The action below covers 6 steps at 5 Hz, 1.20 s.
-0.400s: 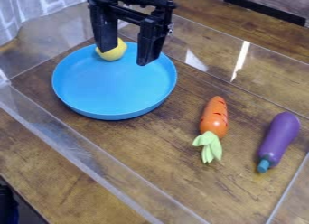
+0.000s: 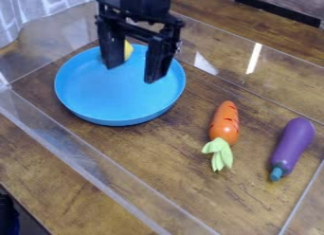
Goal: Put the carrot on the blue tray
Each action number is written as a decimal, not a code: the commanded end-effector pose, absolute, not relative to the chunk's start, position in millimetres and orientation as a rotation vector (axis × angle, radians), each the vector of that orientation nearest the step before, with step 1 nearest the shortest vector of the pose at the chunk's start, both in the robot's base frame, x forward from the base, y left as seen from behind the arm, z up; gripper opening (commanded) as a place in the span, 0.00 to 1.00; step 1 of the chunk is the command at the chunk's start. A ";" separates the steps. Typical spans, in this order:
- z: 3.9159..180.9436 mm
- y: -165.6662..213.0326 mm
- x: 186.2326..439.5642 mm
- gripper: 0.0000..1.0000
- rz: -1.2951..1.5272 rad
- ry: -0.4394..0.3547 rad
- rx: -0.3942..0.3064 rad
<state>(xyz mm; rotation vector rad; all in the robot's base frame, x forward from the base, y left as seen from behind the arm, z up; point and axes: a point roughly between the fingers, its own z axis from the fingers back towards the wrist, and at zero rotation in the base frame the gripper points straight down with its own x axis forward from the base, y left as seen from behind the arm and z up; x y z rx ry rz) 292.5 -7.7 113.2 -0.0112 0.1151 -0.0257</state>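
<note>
We see our hand (image 2: 135, 61) hanging over the back half of the blue tray (image 2: 89, 99), its 2 dark fingers spread wide apart and holding nothing. Compared with the view a moment earlier, the hand has slid a little toward us and now sits lower in the picture, so the yellow ball (image 2: 125, 49) at the tray's far rim is mostly hidden behind the fingers instead of showing partly around the tip of the left one. Nothing else has shifted. The carrot (image 2: 225, 125) lies on the wooden worktop (image 2: 114, 182) to the right of the tray, well apart from the hand, its orange body pointing away from us and its pale green top toward us. Just to its right lies the purple eggplant (image 2: 291, 148), near but not touching it. We judge that the task has barely begun: the carrot is not yet grasped, and the small move we see has brought us slightly closer to it. The next step, as we read it, is to carry the open hand right and toward us until it stands over the carrot's body, then lower and close, taking care not to catch the eggplant.
</note>
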 end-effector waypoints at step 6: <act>94.6 -50.7 314.0 1.00 -0.140 0.081 -0.030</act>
